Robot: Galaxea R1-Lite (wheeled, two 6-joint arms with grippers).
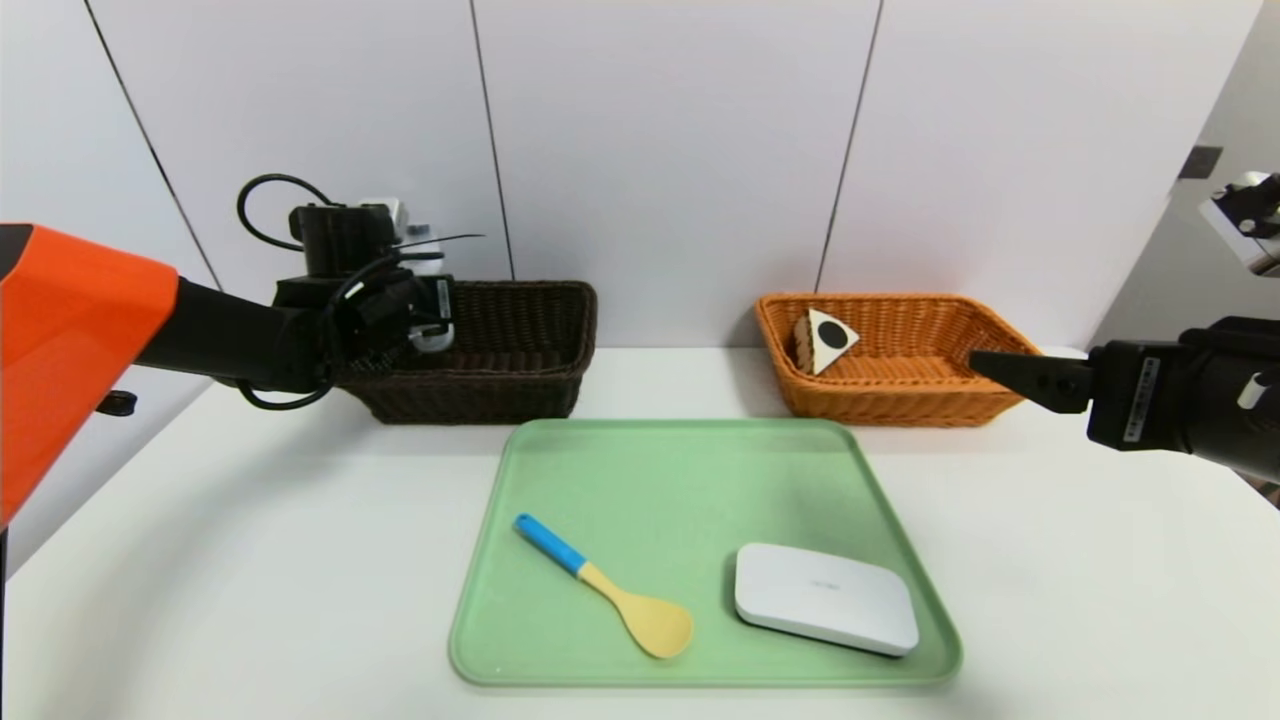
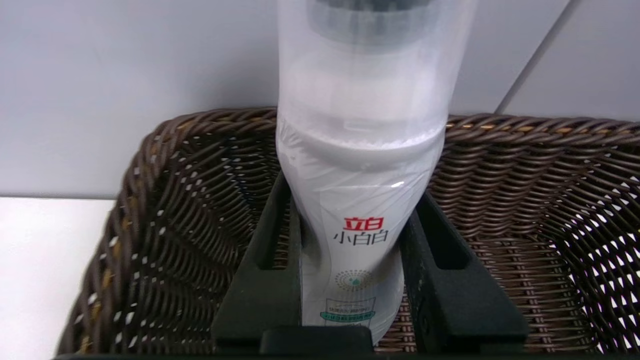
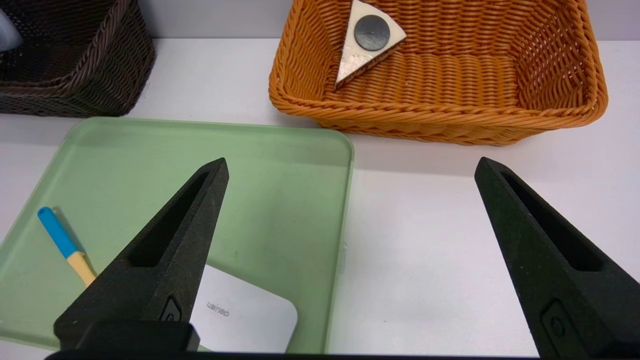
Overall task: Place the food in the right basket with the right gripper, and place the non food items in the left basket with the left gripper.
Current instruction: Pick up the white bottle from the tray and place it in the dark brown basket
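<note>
The black two-finger left gripper (image 2: 350, 255) pinches the smooth, likely slippery white bottle (image 2: 360, 165) mid-body toward ten o'clock; the black right gripper (image 3: 352, 160), at two o'clock, gapes empty.

head and wrist views share baskets

right end effector (image 3: 352, 165): open | cake slice (image 3: 369, 37): in orange basket (image 3: 440, 117); spoon (image 3: 62, 237), white box (image 3: 245, 315): on tray (image 3: 280, 200)

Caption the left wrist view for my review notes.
Left gripper over the dark brown wicker basket, its jaws closed on the sides of an upright white bottle.
</note>
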